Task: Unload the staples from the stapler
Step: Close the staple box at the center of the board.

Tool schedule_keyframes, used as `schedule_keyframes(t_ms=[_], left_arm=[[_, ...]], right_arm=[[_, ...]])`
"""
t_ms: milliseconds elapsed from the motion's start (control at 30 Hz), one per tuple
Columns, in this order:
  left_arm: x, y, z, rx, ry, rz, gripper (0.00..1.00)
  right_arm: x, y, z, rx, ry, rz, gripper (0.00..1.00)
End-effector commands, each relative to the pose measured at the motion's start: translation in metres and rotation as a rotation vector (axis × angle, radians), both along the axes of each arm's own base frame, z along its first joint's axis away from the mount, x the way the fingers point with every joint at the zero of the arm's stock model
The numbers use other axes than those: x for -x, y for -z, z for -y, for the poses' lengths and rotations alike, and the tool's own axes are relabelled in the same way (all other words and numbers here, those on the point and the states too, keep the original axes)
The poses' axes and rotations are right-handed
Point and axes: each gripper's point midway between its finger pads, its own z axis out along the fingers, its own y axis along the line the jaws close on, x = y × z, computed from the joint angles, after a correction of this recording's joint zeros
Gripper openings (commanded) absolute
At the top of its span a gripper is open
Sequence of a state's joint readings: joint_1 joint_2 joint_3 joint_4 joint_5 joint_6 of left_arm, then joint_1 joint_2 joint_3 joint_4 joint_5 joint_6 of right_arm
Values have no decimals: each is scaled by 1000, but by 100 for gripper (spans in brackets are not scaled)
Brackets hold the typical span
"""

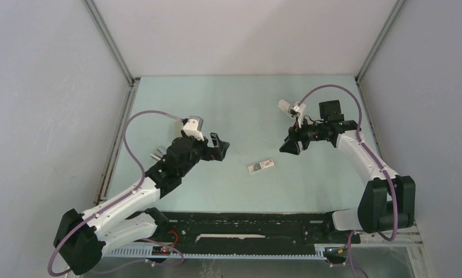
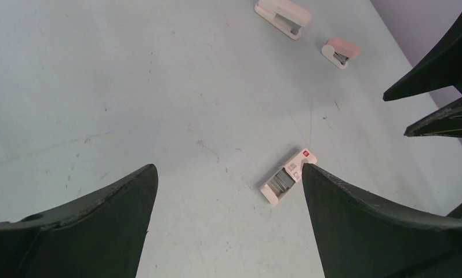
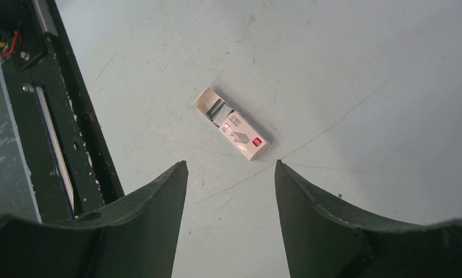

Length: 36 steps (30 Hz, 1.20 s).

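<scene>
Nothing is held. The left hand (image 2: 228, 167) is spread wide and the right hand (image 3: 231, 163) is opened to a moderate gap, one on either side of the white box (image 1: 261, 166) and above the tabletop (image 1: 228, 98). The staples (image 3: 218, 109) are seen as grey strips in the box's open end, apparently laid along its long axis. That open end is pointed toward the left hand, the red-marked end toward the right hand. Beyond the red-marked end, well apart from the box, a white stapler (image 2: 283, 17) and a pink stapler (image 2: 340, 53) are seen. The white one's long axis is set roughly crosswise to the box's. Whether either is loaded cannot be told. Step judged: reaching for the white box. A stapler's body should be pinned across its narrow width by one hand and the magazine opened by the other, with the strip drawn out along the long axis.
</scene>
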<state>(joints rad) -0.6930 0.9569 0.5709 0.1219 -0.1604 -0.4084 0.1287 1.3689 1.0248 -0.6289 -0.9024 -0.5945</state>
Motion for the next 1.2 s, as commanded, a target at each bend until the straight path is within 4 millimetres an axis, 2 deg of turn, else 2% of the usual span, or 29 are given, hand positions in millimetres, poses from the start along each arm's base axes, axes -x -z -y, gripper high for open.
schedule_keyframes(t_ms=[0,133,333,467,600,833,1167], left_arm=[[4,-3,-9,88,-66,-63,100],[8,7,-10,114,-80,-102,100],[12,23,-8,138,-87,-159,100],[13,37,-8,152,-112,-209,100],[13,47,-9,149,-128,-241,100],[14,51,-9,151,-131,-251,100],[23,63,-8,235,-122,-261,97]], right_arm=[[-8,-19,-1,-72,73,16,66],[-7,-12,1,-70,104,5,64],[-14,1,6,-52,175,-9,54],[-16,2,8,-48,200,-9,49],[-16,5,9,-46,207,-4,49],[-15,12,8,-42,203,-22,49],[-11,22,-5,-27,149,-31,49]])
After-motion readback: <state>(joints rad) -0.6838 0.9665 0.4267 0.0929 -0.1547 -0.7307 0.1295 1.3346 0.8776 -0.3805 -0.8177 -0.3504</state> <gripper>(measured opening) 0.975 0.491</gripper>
